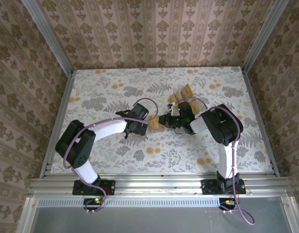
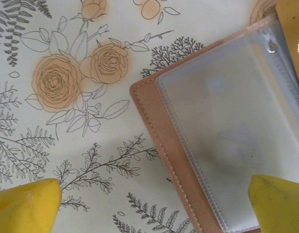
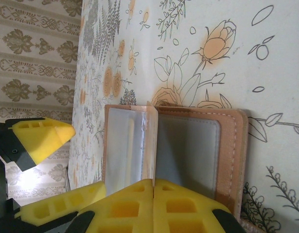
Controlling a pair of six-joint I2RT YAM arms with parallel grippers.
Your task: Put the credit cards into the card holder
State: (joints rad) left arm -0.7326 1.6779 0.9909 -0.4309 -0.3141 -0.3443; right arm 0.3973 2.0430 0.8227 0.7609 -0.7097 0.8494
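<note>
- Two grippers meet near the middle of the flowered table, with the card holder lying between them.
- The card holder lies open and flat on the cloth, its salmon-pink stitched border around clear plastic sleeves.
- In the right wrist view the card holder shows a greyish inner face on one side, and one golden card, seen edge-on, stands upright over the holder.
- The right gripper has its yellow fingers pressed together, pinching that upright card. From above, the right gripper sits at the holder's right side.
- The left gripper has its fingers spread wide and clasps nothing. One yellow fingertip is over bare cloth and the other is over the sleeve. From above, the left gripper sits at the holder's left side.
- The other credit cards stand fanned in a row, just beyond the right gripper and apart from the holder.
- A golden-orange card edge shows at the holder's far corner in the left wrist view. Whether it touches the sleeve I cannot tell.
</note>
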